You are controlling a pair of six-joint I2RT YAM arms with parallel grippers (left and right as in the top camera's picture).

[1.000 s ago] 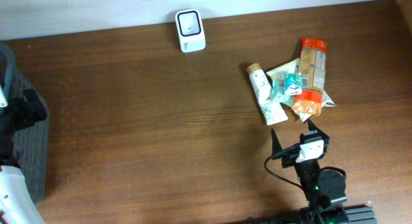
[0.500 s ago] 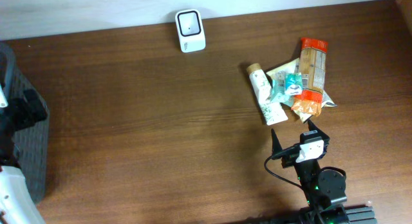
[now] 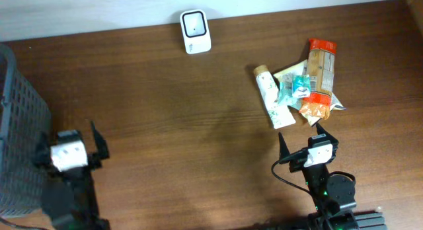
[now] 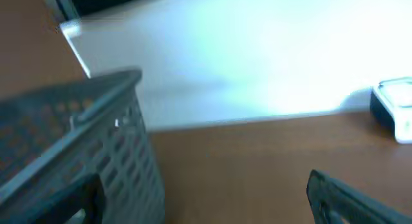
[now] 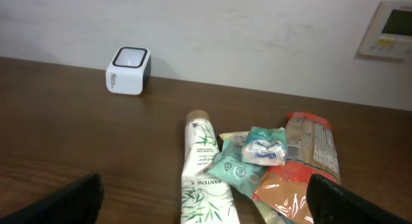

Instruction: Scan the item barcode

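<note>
Now left claw (image 3: 66, 135) and right claw (image 3: 300, 133) are hanging open; light, squishy tube (image 3: 272, 96) right of scanner (image 3: 195, 31) is needing a middle pinch.

"What colour are the arms?"

"Black, both of them. The right arm (image 3: 330, 190) has a white block (image 3: 320, 153) on its wrist, a thin black cable (image 3: 276, 169) looping out beside it and green lights (image 3: 324, 191) on a rounded joint."

"And the left arm (image 3: 66, 200)?"

"It has a matching wrist block (image 3: 69, 157). The left claw (image 3: 69, 134) has dark fingers (image 3: 99, 145) that taper to points, like the right claw (image 3: 299, 131)."
</note>
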